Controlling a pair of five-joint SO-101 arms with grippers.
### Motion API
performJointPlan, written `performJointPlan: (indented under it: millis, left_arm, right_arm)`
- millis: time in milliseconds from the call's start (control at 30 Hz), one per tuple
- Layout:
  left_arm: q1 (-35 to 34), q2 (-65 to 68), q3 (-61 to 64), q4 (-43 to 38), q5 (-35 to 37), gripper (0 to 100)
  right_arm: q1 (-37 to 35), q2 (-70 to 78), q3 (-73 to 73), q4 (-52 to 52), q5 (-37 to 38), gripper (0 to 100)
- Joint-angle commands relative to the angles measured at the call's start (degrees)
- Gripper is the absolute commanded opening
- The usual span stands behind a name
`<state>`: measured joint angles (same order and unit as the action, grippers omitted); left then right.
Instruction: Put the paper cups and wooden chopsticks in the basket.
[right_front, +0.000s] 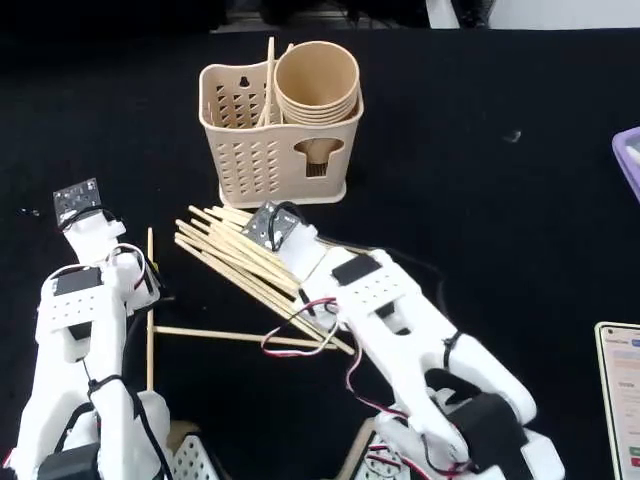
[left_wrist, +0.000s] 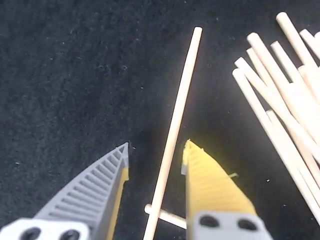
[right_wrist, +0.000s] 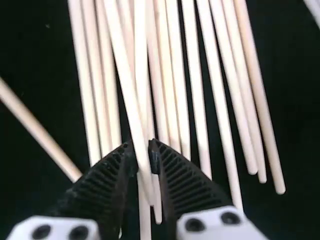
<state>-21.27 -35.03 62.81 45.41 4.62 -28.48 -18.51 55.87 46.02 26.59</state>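
A perforated beige plastic basket (right_front: 270, 160) stands on the matte black table (right_front: 480, 250), nested paper cups (right_front: 317, 80) inside it. Just before the basket lies a fan of smooth round wooden chopsticks (right_front: 235, 258); the ribbed right pincer (right_wrist: 140, 145) is clamped on one chopstick (right_wrist: 129, 100) there. Farther from the basket, the left pincer (left_wrist: 156, 145) gapes astride a lone stick (left_wrist: 181, 100)

The chopsticks (right_front: 240, 262) were smooth, pale bare wood. The basket (right_front: 262, 160) was matt beige plastic, the cups (right_front: 316, 80) matt paper. The desk (right_front: 480, 220) looked like black matt cloth. The fingers (right_wrist: 185, 175) were ribbed plastic.
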Motion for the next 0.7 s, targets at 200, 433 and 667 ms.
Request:
performJointPlan:
  millis: [200, 433, 667]
  left_arm:
    - [-0.57, -0.44, -2.77, -0.18, 0.18, 18]
    - [-0.57, -0.44, -2.51, -0.18, 0.18, 18]
    - [-0.57, -0.44, -2.68, -0.18, 0.18, 18]
  right_arm:
    - [-8.62, -3.56, -0.22, 1.41, -0.97, 2.5]
    - [-7.03, -3.38, 1.19, 3.08, -0.62, 1.5]
    - [-2.81, -3.74, -0.66, 9.32, -0.53, 14.1]
